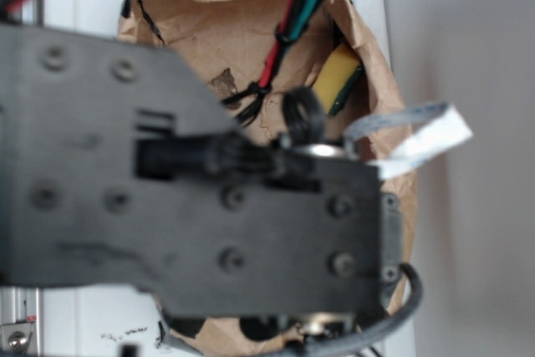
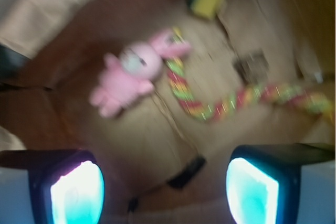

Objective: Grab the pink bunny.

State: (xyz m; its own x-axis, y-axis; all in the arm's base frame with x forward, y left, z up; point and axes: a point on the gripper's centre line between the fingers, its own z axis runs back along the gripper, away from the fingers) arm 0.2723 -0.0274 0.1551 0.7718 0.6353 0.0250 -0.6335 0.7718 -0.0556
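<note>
pincer (image 2: pixel 165 190): spread wide, holding nothing, above the brown paper (image 2: pixel 131 135) | pink bunny (image 2: pixel 131 72): lying on the paper, up-left of the pincer, ears touching the rope toy (image 2: pixel 210 103) | risk: descending off-centre could snag the rope instead, or miss the bunny

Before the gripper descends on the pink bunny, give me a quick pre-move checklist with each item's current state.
1. Gripper open: ok, both pads apart, nothing between them.
2. Pink bunny in wrist view: ok, lying on the brown paper.
3. Bunny centred between pads: not ok, it sits up and left of the gap.
4. Bunny clear of rope toy: not ok, the rope runs right beside its ears.
5. Image sharpness: not ok, wrist view blurred.
6. Exterior view of bunny: cannot tell, arm blocks it.
</note>
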